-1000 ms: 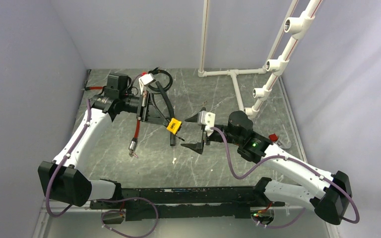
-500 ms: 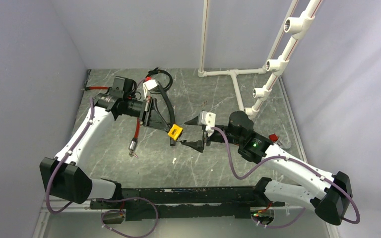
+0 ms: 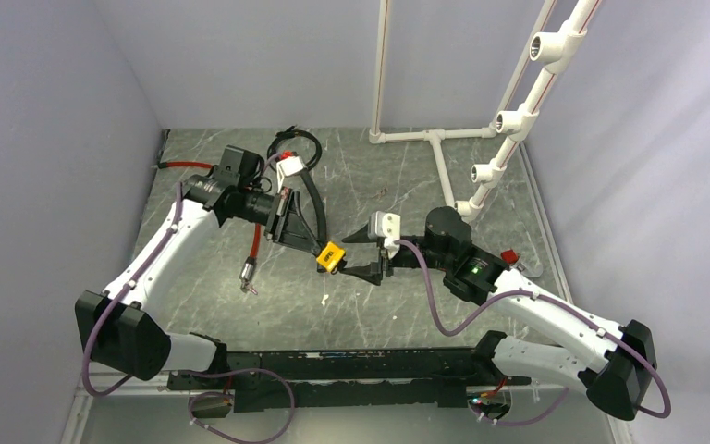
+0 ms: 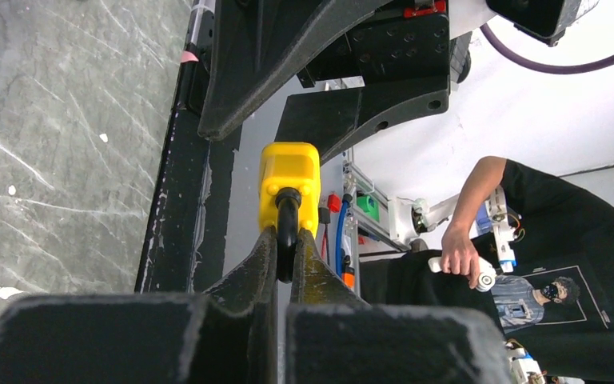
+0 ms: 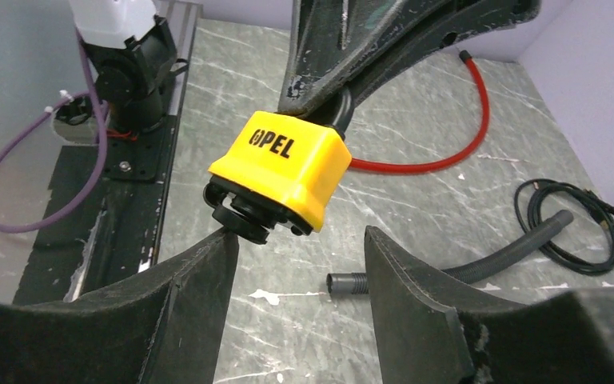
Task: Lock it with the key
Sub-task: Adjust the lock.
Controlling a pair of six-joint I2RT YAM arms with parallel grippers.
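The yellow plastic-cased padlock (image 5: 281, 168) hangs over the middle of the table (image 3: 287, 305), its black shackle (image 4: 286, 212) clamped in the left gripper's (image 4: 286, 240) fingers. The right gripper's (image 5: 300, 240) fingers stand apart just to the right of it. Centre the lock's black bottom end (image 5: 240, 214) between them before closing.

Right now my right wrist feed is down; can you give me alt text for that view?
A yellow padlock marked OPEL, held from above by the left claw, hangs with its black lower end at the mouth of the open right claw. Behind it a red cable and a black hose lie on the grey marbled table.
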